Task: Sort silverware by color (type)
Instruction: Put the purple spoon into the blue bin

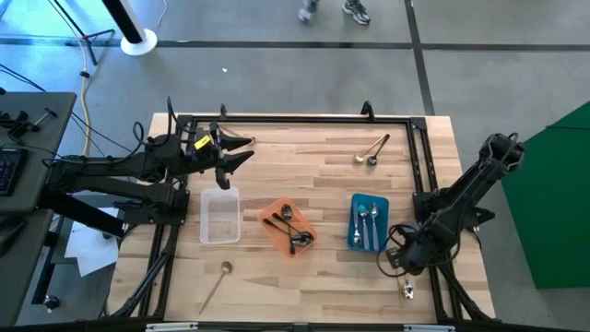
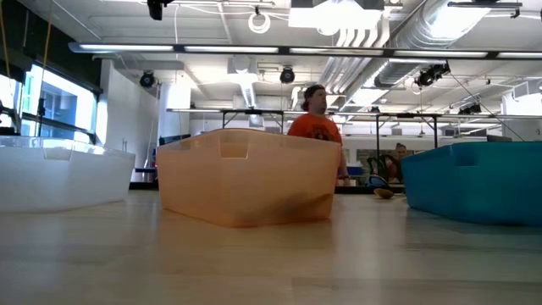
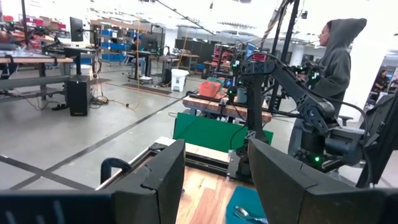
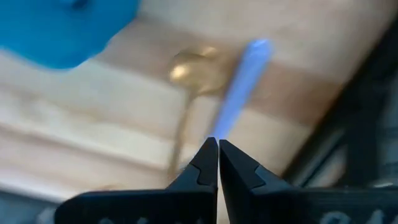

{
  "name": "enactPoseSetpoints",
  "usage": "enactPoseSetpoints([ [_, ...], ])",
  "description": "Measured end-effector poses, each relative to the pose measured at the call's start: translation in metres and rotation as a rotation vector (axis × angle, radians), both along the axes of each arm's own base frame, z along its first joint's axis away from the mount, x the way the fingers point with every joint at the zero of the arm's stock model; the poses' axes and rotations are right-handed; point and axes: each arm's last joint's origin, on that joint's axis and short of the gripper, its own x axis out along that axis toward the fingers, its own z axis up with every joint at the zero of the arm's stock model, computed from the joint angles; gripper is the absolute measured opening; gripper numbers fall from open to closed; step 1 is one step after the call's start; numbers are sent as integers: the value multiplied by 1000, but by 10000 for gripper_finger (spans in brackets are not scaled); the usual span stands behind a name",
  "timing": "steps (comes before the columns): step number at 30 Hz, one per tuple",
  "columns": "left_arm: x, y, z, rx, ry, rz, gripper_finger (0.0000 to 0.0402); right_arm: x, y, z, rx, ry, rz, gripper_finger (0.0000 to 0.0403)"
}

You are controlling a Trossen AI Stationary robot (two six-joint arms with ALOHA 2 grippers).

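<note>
Closed fingertips of the right end effector (image 4: 218,163) are filling the foreground of the right wrist view, gripping nothing and hanging above a gold spoon beside another utensil with a lilac handle (image 4: 214,87) that is lying just beyond them on the bare table (image 1: 323,184). Its long axis is running straight away from the fingertips, so they would have to open before coming down across it. From above, this spoon is showing only as a small glint by the table's near right corner, beside the blue tray (image 1: 355,242). The right arm is by far the nearer one. The left end effector (image 1: 238,153) is waiting open and empty near the far left corner. Only the high view is showing all the other spoons.
</note>
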Motion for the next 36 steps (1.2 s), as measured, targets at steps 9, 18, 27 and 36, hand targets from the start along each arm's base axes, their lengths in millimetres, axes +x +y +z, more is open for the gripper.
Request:
enactPoseSetpoints([
  [9,0,0,0,-2,0,0,165,10,30,-24,86,0,-17,20],
  [18,0,0,0,-3,-1,0,165,13,37,-36,105,88,-50,148],
  [27,0,0,0,-3,-1,0,165,10,36,-52,59,164,-29,154],
  [36,0,0,0,-27,-7,-3,165,10,35,-54,38,153,7,138],
])
